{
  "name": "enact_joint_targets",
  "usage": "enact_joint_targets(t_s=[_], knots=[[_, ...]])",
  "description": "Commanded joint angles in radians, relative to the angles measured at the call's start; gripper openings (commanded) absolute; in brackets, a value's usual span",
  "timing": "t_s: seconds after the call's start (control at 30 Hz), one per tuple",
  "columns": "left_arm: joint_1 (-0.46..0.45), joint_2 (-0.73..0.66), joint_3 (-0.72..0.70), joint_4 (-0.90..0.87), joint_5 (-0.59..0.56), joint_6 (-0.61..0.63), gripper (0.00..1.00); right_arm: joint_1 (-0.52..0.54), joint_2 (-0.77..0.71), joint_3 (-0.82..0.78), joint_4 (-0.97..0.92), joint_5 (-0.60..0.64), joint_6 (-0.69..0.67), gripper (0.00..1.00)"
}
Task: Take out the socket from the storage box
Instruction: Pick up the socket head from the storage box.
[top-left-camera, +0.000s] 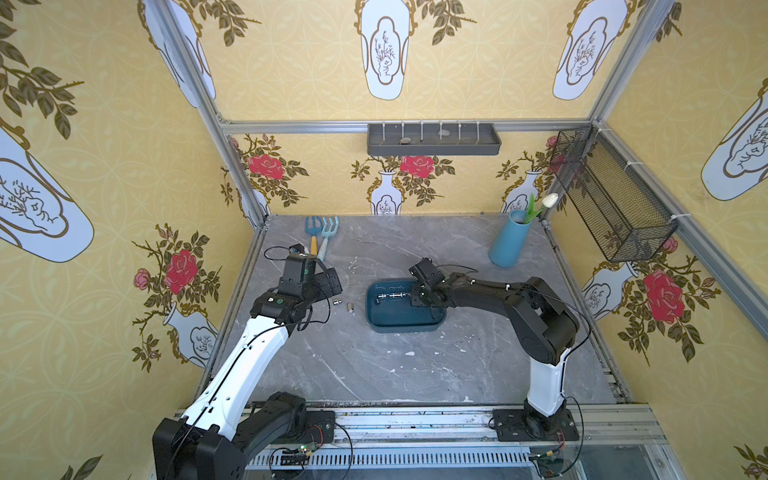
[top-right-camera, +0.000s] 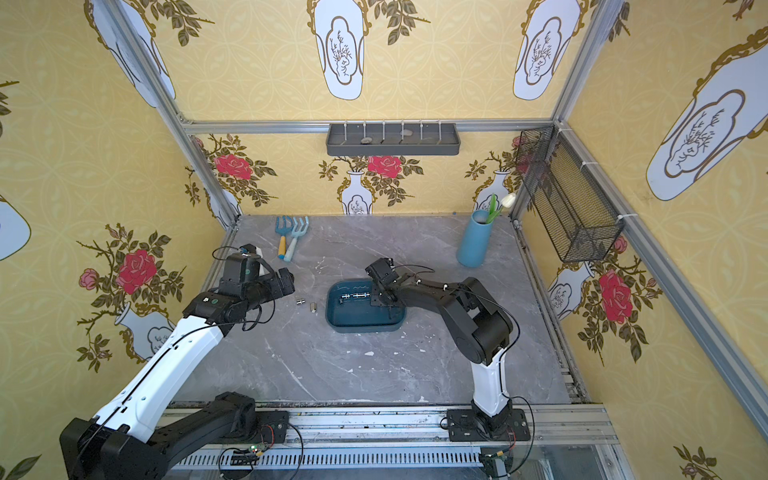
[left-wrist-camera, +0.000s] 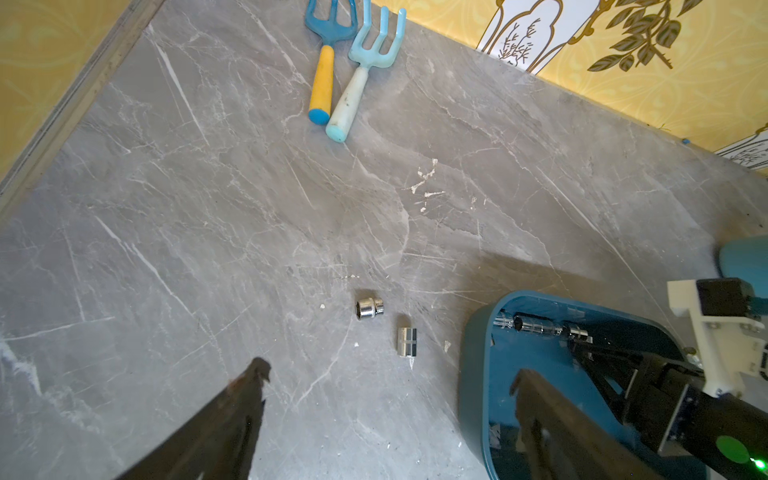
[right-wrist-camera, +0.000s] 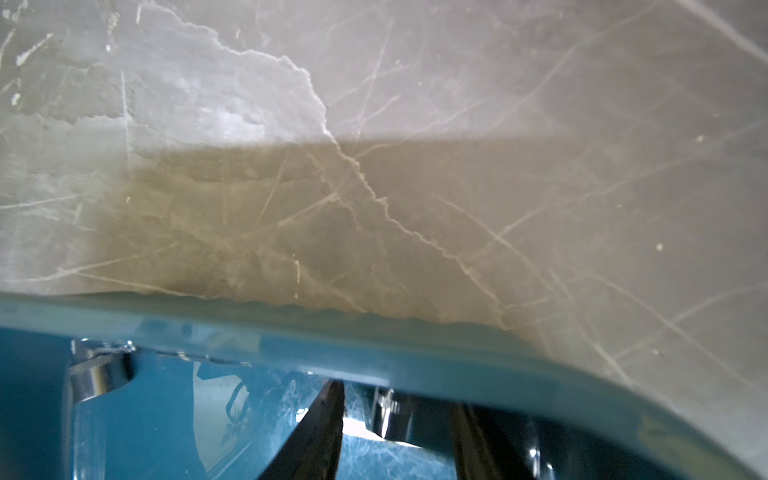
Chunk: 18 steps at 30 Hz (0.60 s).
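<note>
Storage box (top-left-camera: 402, 328) sits mid-worktop (top-left-camera: 415, 365), long side running left to right in both top views.

Inside it I see a row of chrome sockets (top-left-camera: 390, 296) on their sides, end to end against the far wall. The long axis of the row runs along that wall, left to right.

Right end effector (right-wrist-camera: 392, 399) is down inside the box at the right-hand end of the row. Its fingers (right-wrist-camera: 324, 432) are partly apart, with one socket (right-wrist-camera: 384, 409) between them. I cannot tell whether the pads touch it.

Left end effector (left-wrist-camera: 390, 372) hangs released, jaws wide, over bare worktop just left of the box and holding nothing.

Two loose sockets lie on the worktop between it and the box. The stepped one (left-wrist-camera: 370, 308) lies crosswise, and the straight one (left-wrist-camera: 406, 341) points roughly toward the back wall.
</note>
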Motion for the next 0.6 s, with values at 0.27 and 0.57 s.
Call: enact_joint_targets(t_s=[0.27,0.57], knots=[[0.001,-0.004,-0.006,0.030,0.027,0.009,0.97,0.001,0.016,0.017,0.022,0.031,-0.016,0.44],[0.000,-0.016,-0.010,0.040,0.031,0.014,0.97,0.003,0.028,0.016,0.022,0.038,-0.023,0.37]])
